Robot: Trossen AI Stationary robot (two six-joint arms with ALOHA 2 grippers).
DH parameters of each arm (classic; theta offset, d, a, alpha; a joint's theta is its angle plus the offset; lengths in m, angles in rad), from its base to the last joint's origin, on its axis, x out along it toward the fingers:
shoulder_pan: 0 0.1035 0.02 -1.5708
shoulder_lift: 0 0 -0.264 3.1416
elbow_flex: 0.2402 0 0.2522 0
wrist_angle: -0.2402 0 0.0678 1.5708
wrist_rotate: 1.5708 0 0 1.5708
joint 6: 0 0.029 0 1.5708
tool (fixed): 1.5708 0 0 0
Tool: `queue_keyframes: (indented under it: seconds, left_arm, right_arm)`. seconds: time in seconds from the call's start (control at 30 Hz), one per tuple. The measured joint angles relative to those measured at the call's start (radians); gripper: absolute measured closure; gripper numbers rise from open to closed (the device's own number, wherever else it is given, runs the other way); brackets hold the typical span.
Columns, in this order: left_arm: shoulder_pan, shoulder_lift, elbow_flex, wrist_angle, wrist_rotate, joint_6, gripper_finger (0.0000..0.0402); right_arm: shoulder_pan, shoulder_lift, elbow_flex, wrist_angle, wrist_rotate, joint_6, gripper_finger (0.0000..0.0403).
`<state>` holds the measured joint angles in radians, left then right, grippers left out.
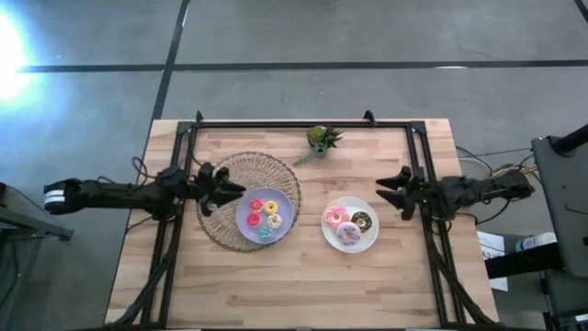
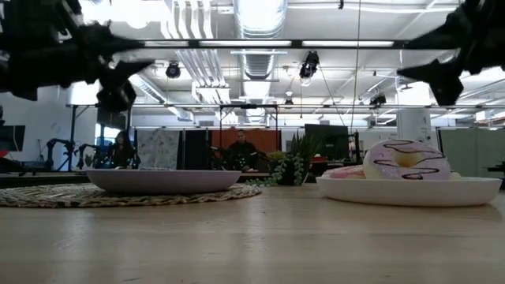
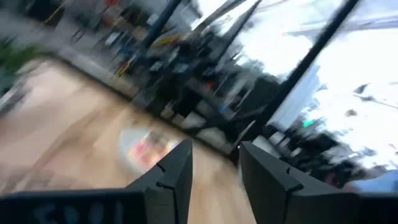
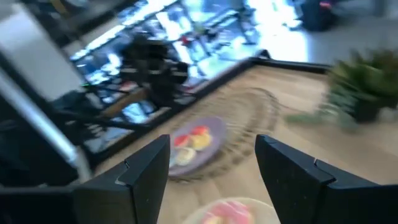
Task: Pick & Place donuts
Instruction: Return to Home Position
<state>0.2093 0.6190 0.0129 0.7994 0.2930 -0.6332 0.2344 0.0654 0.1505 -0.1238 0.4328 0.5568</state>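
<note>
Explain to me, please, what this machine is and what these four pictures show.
It is a robot with two dark arms at a wooden table. One picture looks straight down, one looks level across the tabletop, and two come from cameras on the wrists. The left tool hangs over a woven mat, beside the lavender plate, which carries five small donuts. The right tool hangs beside the white plate, which carries three larger donuts. A small plant stands near the table's far edge. Both tools are open and hold nothing.
</note>
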Motion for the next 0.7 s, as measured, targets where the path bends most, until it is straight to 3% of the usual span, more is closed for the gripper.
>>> queue_keyframes:
  seconds: [0.13,0.5,0.7]
  left_arm:
    - [0.001,-0.043,0.004,-0.140,-0.005,0.036,0.0294]
    - [-0.018,-0.051,-0.002,-0.235,-0.013,-0.015,0.0294]
    - [-0.065,-0.191,-0.004,-0.321,-0.018,-0.015,0.0294]
  right_arm:
    - [0.000,-0.003,-0.029,-0.079,0.094,0.042,0.0174]
    - [0.001,0.023,-0.051,-0.106,0.092,0.023,0.0174]
    - [0.001,0.022,-0.053,-0.102,0.091,0.023,0.0174]
